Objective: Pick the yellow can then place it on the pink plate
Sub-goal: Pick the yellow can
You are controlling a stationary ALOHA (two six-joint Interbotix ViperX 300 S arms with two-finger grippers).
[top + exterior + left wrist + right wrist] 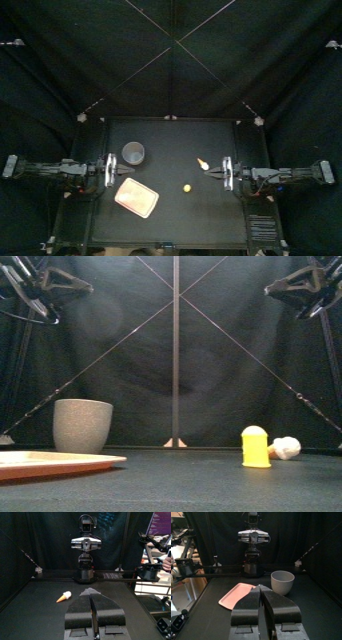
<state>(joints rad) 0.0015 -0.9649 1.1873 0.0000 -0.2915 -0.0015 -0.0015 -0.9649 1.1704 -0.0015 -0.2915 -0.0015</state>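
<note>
Yellow can (254, 446) stands upright on the desk (201, 225), near the pink plate (138, 196), toward the right arm. Right end effector (260, 587), jaws pressed together, should spread wide before descending to grip the can's middle squarely. Left end effector (92, 593) rests beyond the plate, likewise closed.

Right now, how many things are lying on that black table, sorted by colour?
Pink: 1, the tray
Grey: 1, the tall cup
Yellow: 1, the can
Pale: 1, the small cone-shaped toy
Total: 4
</note>
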